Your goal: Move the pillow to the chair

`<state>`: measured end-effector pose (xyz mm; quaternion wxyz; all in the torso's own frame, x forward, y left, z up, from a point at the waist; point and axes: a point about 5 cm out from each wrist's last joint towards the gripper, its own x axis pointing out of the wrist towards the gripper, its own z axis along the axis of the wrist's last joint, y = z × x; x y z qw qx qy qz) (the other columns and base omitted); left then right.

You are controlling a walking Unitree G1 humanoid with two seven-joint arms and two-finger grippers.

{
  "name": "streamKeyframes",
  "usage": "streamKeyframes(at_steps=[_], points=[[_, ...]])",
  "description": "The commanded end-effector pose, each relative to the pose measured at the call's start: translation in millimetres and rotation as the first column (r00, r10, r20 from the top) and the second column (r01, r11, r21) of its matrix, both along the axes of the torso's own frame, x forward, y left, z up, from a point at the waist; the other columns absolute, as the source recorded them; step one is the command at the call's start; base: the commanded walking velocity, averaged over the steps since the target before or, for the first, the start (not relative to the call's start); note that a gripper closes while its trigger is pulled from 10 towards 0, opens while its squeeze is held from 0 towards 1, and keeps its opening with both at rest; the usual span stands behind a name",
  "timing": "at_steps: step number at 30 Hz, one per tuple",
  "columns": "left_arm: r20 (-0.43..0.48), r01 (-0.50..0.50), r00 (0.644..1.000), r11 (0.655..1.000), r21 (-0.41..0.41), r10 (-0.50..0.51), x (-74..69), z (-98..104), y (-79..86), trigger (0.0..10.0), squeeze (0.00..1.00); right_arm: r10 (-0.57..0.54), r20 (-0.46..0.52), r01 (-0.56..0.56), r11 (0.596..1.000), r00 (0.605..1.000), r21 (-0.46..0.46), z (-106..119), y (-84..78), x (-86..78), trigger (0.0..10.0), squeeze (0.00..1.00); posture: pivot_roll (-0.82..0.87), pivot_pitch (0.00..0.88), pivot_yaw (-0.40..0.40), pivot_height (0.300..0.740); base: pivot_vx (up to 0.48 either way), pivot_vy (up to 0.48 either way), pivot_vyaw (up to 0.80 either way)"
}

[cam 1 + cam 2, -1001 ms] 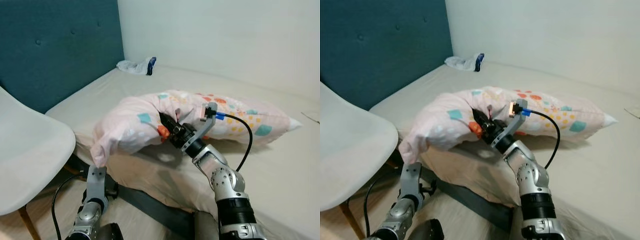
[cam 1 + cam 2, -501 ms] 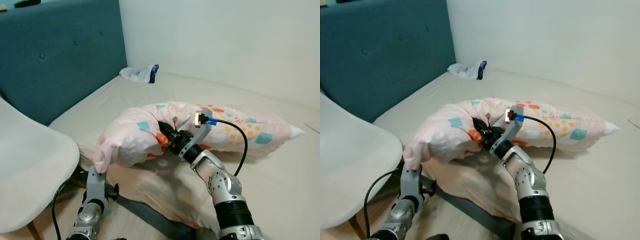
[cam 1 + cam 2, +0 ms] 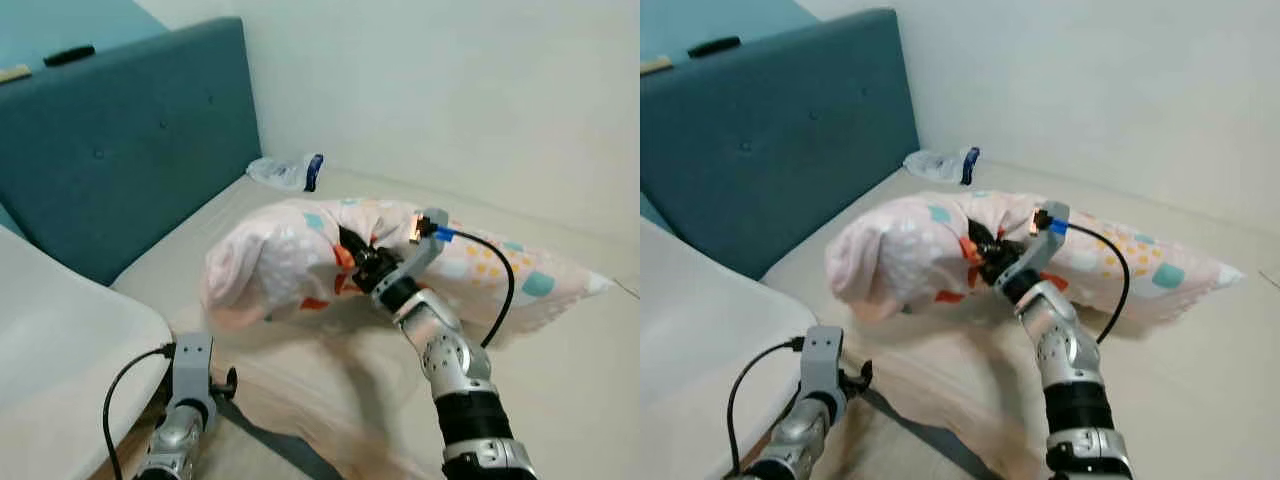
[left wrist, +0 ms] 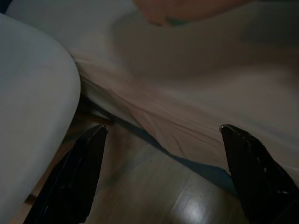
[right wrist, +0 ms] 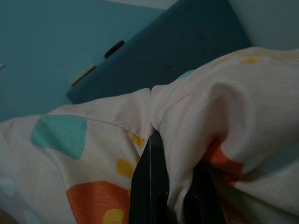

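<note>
The pillow point(image 3: 280, 262) is pale pink with teal, orange and yellow patches. Its left end hangs lifted above the bed while its right end point(image 3: 560, 285) rests on the mattress. My right gripper point(image 3: 352, 262) is shut on a fold of the pillow's cover, and the black fingers point(image 5: 152, 184) pinch the cloth in the right wrist view. The white chair seat point(image 3: 60, 370) curves at the lower left, beside the bed. My left gripper point(image 4: 163, 140) hangs low between chair and bed, open with nothing between its fingers.
The beige mattress point(image 3: 560, 400) spreads across the middle and right. A teal headboard point(image 3: 130, 130) rises at the left. A crumpled white and blue bag point(image 3: 288, 170) lies at the bed's far corner by the wall. Wooden floor point(image 4: 154, 196) shows below the bed edge.
My right gripper has raised the pillow's left end higher off the mattress. The head camera has tipped upward, so the whole scene sits lower in the picture.
</note>
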<state>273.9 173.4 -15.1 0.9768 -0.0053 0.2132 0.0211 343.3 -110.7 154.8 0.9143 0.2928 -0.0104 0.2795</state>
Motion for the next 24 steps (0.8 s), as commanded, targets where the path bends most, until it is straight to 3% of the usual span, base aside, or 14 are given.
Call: streamKeyframes(at_steps=[1,7,8,10,11,12,13,14,15,16,20,21,24], points=[[-0.066,-0.014,0.998,1.0,0.003,0.015,-10.2,-11,1.7,10.0,0.0,-0.015,0.051,0.015,1.0,0.999,-0.003,8,2.0,2.8,0.0,0.0,-0.06,0.0,0.03,0.712,0.0,0.0,0.0],[-0.107,-0.026,0.994,1.0,0.016,0.027,-18.2,-18,5.5,10.0,0.0,-0.056,0.019,0.057,0.997,0.998,-0.058,-1,0.8,4.9,0.0,0.0,-0.06,0.0,0.03,0.727,0.0,0.0,0.0],[-0.149,-0.037,0.988,0.999,0.031,0.041,-27.8,-25,9.9,10.0,0.0,-0.147,-0.008,0.141,0.962,0.989,-0.234,-15,-1.9,7.2,10.0,0.0,-0.06,0.0,0.029,0.727,0.0,0.0,0.0],[-0.183,-0.041,0.982,0.998,0.045,0.048,-36.4,-31,13.3,10.0,0.0,-0.243,0.159,0.288,0.866,0.957,-0.408,-19,-6.3,2.6,10.0,0.0,-0.07,0.0,0.029,0.727,0.0,0.0,0.0],[-0.194,-0.039,0.98,0.998,0.05,0.048,-39.4,-33,14.3,10.0,0.0,-0.231,0.211,0.304,0.84,0.95,-0.449,-20,-5.9,-0.6,10.0,0.0,-0.07,0.0,0.03,0.727,0.0,0.0,0.0],[-0.194,-0.039,0.98,0.998,0.05,0.048,-39.4,-33,14.3,10.0,0.0,-0.231,0.211,0.304,0.84,0.95,-0.449,-20,-5.9,-0.6,10.0,0.0,-0.07,0.0,0.03,0.727,0.0,0.0,0.0],[-0.212,-0.038,0.976,0.998,0.057,0.049,-43.7,-36,15.9,10.0,0.0,-0.124,0.128,0.168,0.885,0.984,-0.434,-31,-1.8,-3.6,10.0,0.0,-0.07,0.0,0.029,0.727,0.0,0.0,0.0],[-0.238,-0.04,0.97,0.997,0.067,0.055,-50.2,-40,18.7,10.0,0.0,-0.104,0.017,0.103,0.926,0.994,-0.364,-46,-4.8,-6.0,10.0,0.0,-0.06,0.0,0.028,0.727,0.0,0.0,0.0],[-0.238,-0.04,0.97,0.997,0.067,0.055,-50.2,-40,18.7,10.0,0.0,-0.104,0.017,0.103,0.926,0.994,-0.364,-46,-4.8,-6.0,10.0,0.0,-0.06,0.0,0.028,0.727,0.0,0.0,0.0],[-0.279,-0.05,0.958,0.995,0.081,0.071,-60.7,-47,23.7,10.0,0.0,-0.135,-0.137,0.09,0.951,0.981,-0.297,-72,-12.0,-10.4,10.0,0.0,-0.05,0.0,0.024,0.727,0.0,0.0,0.0],[-0.309,-0.063,0.947,0.994,0.091,0.089,-69.2,-51,28.5,10.0,0.0,-0.166,-0.207,0.091,0.939,0.964,-0.332,-91,-17.2,-16.9,10.0,0.0,-0.05,0.0,0.025,0.727,0.0,0.0,0.0],[-0.344,-0.066,0.934,0.992,0.106,0.099,-80.1,-57,33.5,10.0,0.0,-0.171,-0.238,0.072,0.924,0.956,-0.376,-108,-22.1,-26.5,10.0,0.0,-0.05,0.0,0.026,0.727,0.0,0.0,0.71],[-0.372,-0.06,0.923,0.991,0.117,0.099,-89.0,-61,36.1,10.0,0.0,-0.2,-0.252,0.085,0.911,0.947,-0.404,-117,-25.8,-31.8,10.0,0.0,-0.05,0.0,0.027,0.727,0.0,0.0,0.71]])
